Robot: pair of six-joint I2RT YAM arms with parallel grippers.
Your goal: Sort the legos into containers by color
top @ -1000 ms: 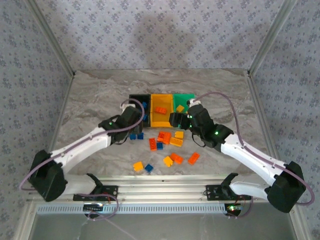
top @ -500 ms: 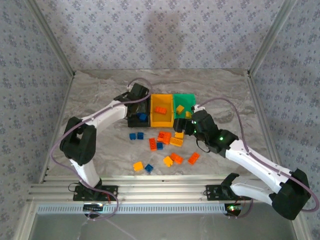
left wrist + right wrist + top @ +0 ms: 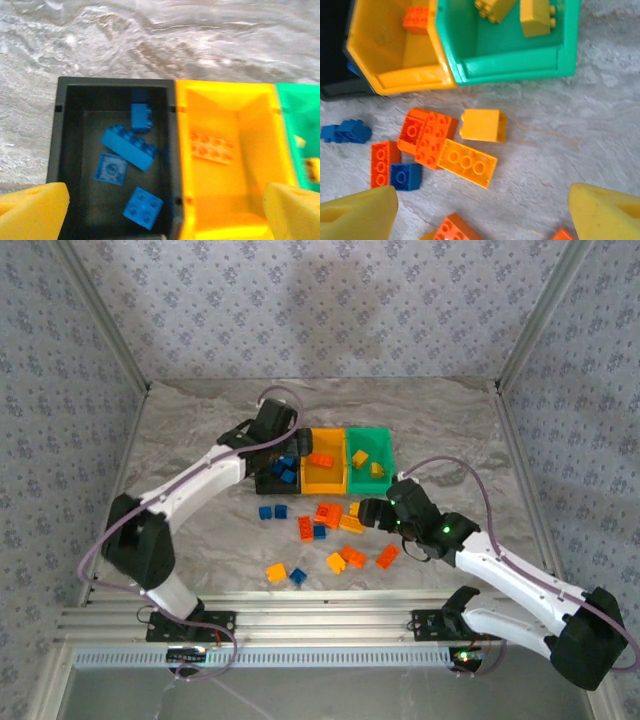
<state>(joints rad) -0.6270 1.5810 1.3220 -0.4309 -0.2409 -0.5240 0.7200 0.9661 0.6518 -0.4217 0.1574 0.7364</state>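
grey marbled tabletop (image 3: 200,430) holds loose bricks (image 3: 340,525). right gripper (image 3: 480,215) hangs spread and empty; a small yellow plastic brick (image 3: 482,125) lies ahead, centred between its fingers (image 3: 355,215), just short of the green plastic bin (image 3: 510,70). i'd descend straight, avoiding the long amber brick (image 3: 467,162) beside it. left gripper (image 3: 162,210), likewise spread, hovers over the black plastic bin (image 3: 55,150), blue bricks (image 3: 127,147) beneath.

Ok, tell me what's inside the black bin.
Four blue legos lie in the black bin: a long brick, a small brick behind it, a flat square and a studded square. A fingertip of the left pincer covers the bin's near corner.
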